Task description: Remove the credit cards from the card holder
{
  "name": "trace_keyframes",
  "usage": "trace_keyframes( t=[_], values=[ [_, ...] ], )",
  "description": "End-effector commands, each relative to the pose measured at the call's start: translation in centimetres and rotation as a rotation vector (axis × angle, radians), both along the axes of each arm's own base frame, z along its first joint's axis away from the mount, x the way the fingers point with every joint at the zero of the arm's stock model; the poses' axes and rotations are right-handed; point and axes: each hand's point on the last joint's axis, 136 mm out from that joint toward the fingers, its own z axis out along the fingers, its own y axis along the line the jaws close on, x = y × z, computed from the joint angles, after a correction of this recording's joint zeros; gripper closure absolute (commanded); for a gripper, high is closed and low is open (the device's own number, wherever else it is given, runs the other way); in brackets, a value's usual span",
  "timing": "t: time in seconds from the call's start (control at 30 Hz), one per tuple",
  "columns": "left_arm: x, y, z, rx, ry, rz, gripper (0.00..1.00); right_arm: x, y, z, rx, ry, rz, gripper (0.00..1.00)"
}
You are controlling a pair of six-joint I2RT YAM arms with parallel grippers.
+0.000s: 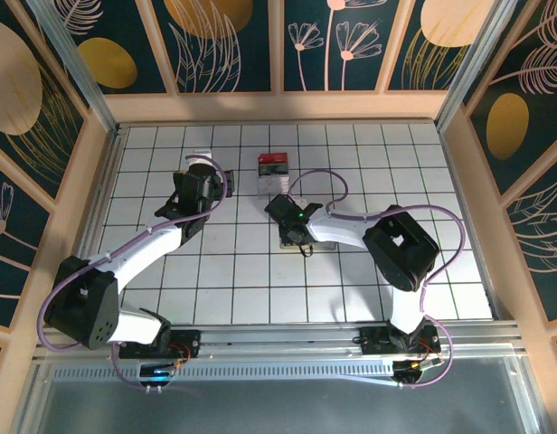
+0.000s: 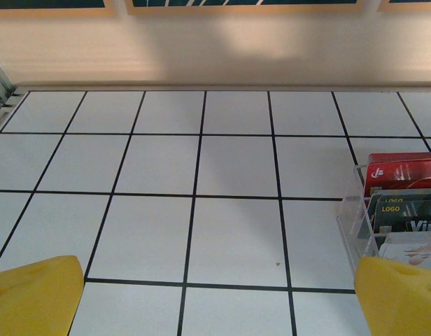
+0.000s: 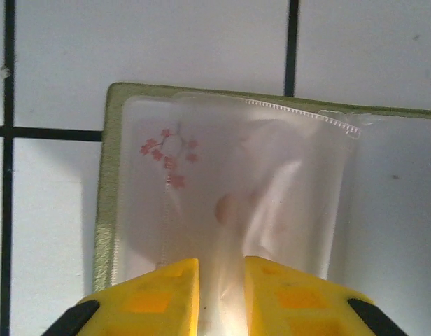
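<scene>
Right gripper (image 3: pixel 221 273) is part open over the clear inner sleeve of the card holder (image 3: pixel 229 175), which lies opened flat on the white tiled table (image 3: pixel 54 56) directly beneath its fingertips. Left gripper (image 2: pixel 219 273) hangs spread wide, a clear box (image 2: pixel 394 210) just beside its right finger.

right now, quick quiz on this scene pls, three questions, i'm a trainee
1. True or false: the left gripper is open and holds nothing.
2. The right gripper pinches: A) a loose card B) the card holder's clear sleeve C) nothing.
3. Fill in: the clear box stands to the left gripper's ____.
Key: 1 true; 2 C; 3 right.
</scene>
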Motion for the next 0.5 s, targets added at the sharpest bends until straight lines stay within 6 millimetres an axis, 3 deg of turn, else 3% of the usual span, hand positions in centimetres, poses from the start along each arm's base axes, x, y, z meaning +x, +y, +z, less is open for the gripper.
trace_keyframes(
  t=[0.0,0.47],
  values=[
    [0.4,0.2,1.1,0.003,-0.017,0.006,0.01,-0.4,-2.8,0.5,-0.087,-0.019,-0.053,0.79],
    [-0.5,-2.7,1.4,-0.031,-0.033,-0.155,0.01,0.7,-4.9,2.4,-0.077,-0.081,-0.119,0.72]
  ],
)
